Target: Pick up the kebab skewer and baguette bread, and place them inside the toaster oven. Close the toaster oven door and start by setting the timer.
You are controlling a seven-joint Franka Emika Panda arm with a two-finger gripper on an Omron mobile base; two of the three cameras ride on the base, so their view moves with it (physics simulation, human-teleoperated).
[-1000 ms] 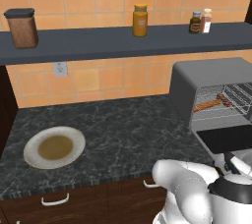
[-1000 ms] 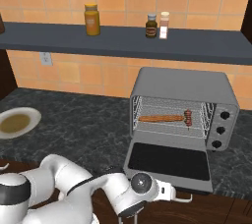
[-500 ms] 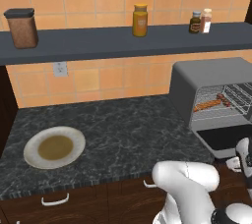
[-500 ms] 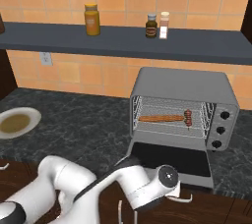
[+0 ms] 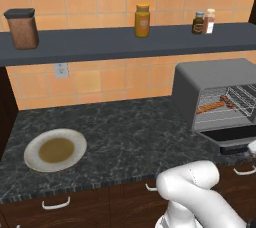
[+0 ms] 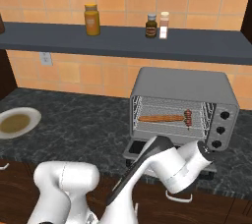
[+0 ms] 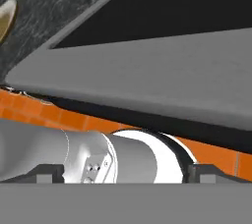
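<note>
claw: tucked low under the toaster oven door (image 7: 147, 66), can't tell if it's gripping | arm bent at the counter's front edge | toaster oven (image 6: 183, 107) open: baguette bread (image 6: 160, 118), kebab skewer (image 6: 187, 116) on rack

— Where is the arm?
— Bent low, white forearm reaching forward and right in the right base view.
— And the hand (image 7: 126, 179)?
— Its two dark fingertips (image 7: 49, 173) sit far apart, so probably open, though barely visible.
</note>
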